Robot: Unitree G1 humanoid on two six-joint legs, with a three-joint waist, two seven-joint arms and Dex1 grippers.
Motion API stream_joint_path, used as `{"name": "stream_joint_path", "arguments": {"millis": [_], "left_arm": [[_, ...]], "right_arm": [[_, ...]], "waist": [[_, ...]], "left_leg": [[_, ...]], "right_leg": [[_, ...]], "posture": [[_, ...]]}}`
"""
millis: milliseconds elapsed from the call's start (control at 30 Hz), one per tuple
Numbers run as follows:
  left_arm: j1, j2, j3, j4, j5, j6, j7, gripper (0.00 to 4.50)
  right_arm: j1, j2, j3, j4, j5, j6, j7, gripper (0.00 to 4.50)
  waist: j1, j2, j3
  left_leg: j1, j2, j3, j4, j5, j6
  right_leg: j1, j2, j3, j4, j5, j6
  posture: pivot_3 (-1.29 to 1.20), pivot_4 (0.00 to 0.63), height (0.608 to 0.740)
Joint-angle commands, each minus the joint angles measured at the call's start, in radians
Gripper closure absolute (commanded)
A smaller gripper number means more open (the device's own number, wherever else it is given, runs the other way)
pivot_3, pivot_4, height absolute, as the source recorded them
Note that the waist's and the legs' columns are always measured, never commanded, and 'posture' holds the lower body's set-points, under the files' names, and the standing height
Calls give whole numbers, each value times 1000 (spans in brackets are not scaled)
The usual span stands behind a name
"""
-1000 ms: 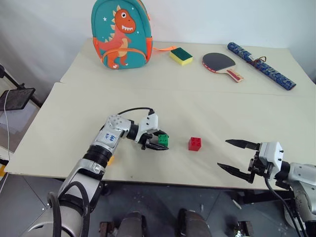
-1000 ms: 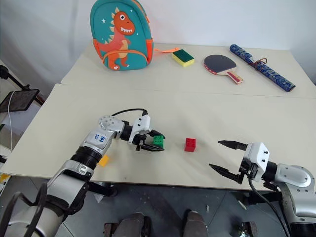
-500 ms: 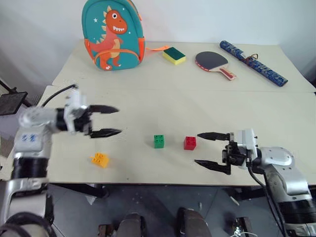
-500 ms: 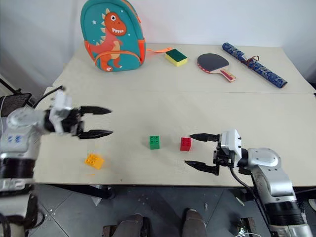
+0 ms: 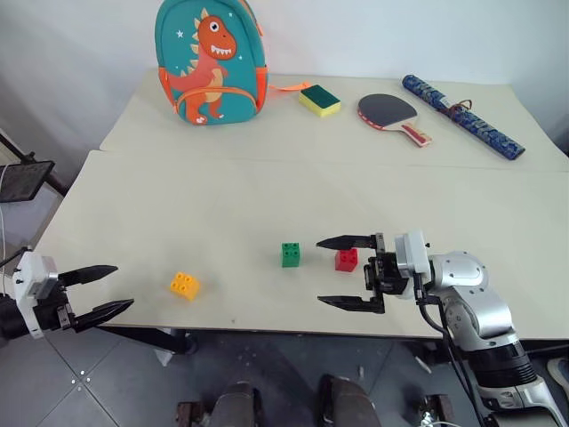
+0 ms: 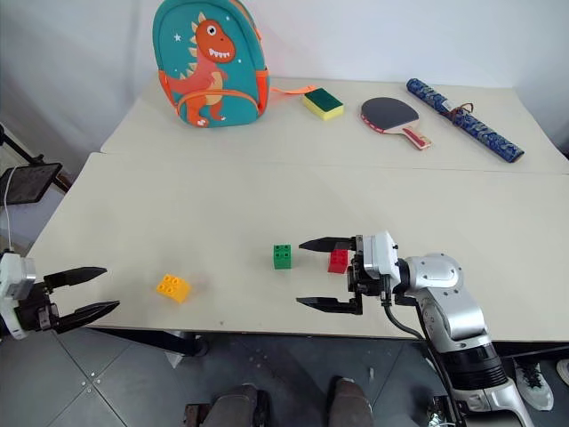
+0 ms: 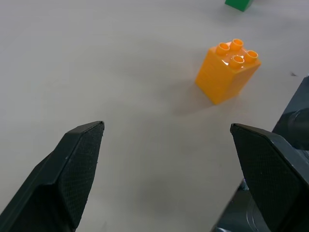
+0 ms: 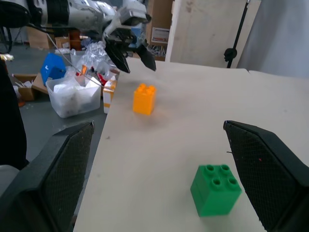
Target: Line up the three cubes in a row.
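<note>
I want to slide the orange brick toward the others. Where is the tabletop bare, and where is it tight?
Bare: the strip between the orange brick and the green brick, and the wide middle toward the backpack. Tight: around the red brick, which sits below the open right gripper's fingers.

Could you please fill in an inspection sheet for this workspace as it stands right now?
Surface: two pale tables pushed together, a seam between them.
Job's things: green cube and red cube side by side with a small gap; yellow-orange cube apart, toward the robot's left near the front edge; no row of three yet.
Clutter: dinosaur backpack, sponge, table-tennis paddle, patterned roll on the far table.
Grippers: left claw open and empty over the table's front-left corner; right claw open, its fingers well above the red cube, not closed on it.
Cables: black cable along the right arm.
Surroundings: grey floor, white wall.
</note>
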Motion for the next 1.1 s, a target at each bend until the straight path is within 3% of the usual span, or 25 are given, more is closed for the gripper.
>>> {"name": "stream_joint_path", "arguments": {"millis": [33, 200, 500, 533, 733, 867, 967, 1100], "left_arm": [[68, -44, 31, -184, -62, 21, 51, 45], [287, -297, -5, -620, -69, 127, 386, 45], [298, -447, -133, -685, 7, 195, 658, 45], [289, -451, -143, -676, 12, 208, 682, 222], [259, -429, -189, -603, 39, 192, 685, 1849], [226, -337, -173, -546, -15, 210, 572, 2999], [147, -234, -164, -466, -59, 181, 426, 2996], [-98, -88, -302, -238, 17, 3, 131, 2996]], "right_arm": [[23, -27, -39, -4, 0, -25, 12, 0], [66, -40, -59, 15, -13, -51, 5, 0], [70, -25, -50, 21, -24, -64, -4, 0], [66, -27, -52, 25, -25, -65, -3, 0], [58, -33, -61, 38, -28, -69, -4, 0], [64, -39, -73, 35, -31, -73, -11, 0], [75, -47, -92, 34, -29, -74, -21, 0], [114, -81, -134, 48, -31, -95, -9, 0]], "waist": [[-3, 0, 0], [-12, 0, 0], [1, 2, -1], [0, 2, -1], [-2, 2, -1], [-3, 2, -1], [1, 3, -1], [20, 3, -1]], "left_leg": [[0, 0, 0, 0, 0, 0], [3, 2, -1, 0, -4, 1], [3, 3, -1, 4, -5, 1], [3, 3, -1, 4, -5, 1], [2, 3, 0, 3, -5, 1], [3, 3, 0, 3, -5, 1], [2, 3, 0, 4, -5, 1], [1, 3, 8, 4, -5, 1]], "right_leg": [[0, 0, 0, 0, 0, 0], [0, 1, 3, -2, 0, 0], [1, 2, 3, -3, -1, -2], [1, 2, 3, -2, -1, -2], [0, 2, 3, -2, -1, -2], [0, 2, 3, -2, -1, -2], [0, 2, 3, -2, -1, -3], [-1, 3, 1, -2, -2, -3]], "posture": [[0, 150, 740], [0, 150, 740], [0, 150, 740], [0, 150, 740], [0, 150, 740], [0, 150, 740], [0, 150, 740], [0, 150, 740]]}}
